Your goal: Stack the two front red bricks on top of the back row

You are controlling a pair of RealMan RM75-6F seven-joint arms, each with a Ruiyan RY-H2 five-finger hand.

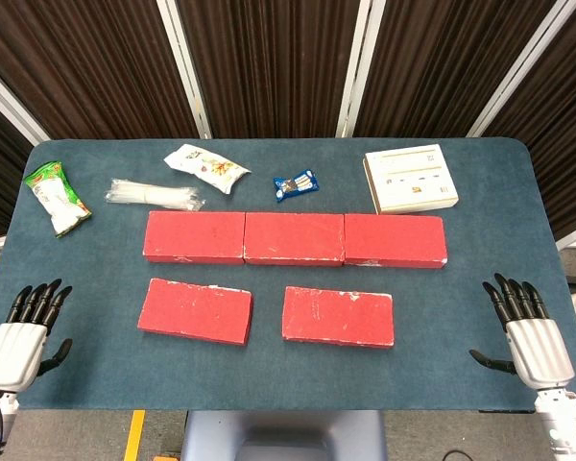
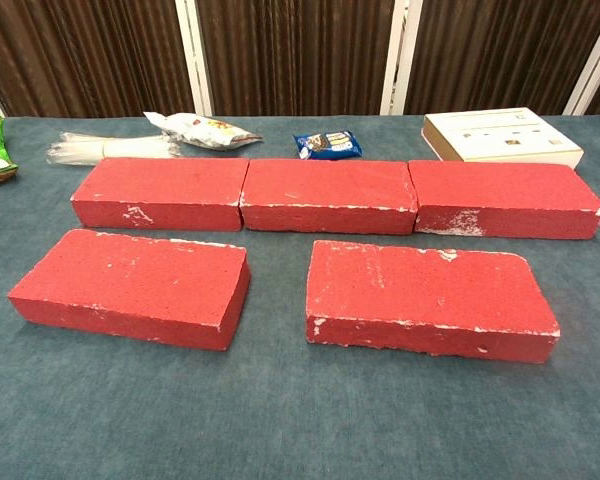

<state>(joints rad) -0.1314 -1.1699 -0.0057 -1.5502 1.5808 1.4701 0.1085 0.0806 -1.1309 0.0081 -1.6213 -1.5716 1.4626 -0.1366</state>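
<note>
The left hand is raised over the table's near left edge, fingers apart and holding nothing. Beyond it, at the far left, lies a green snack bag, then a clear plastic packet and a white snack bag. The left front brick lies flat, slightly skewed, just before the back row of three red bricks set end to end. A small blue packet lies behind the row. The right front brick lies flat beside the first, apart from it. A cream box sits far right. The right hand hovers at the near right edge, fingers spread, empty.
</note>
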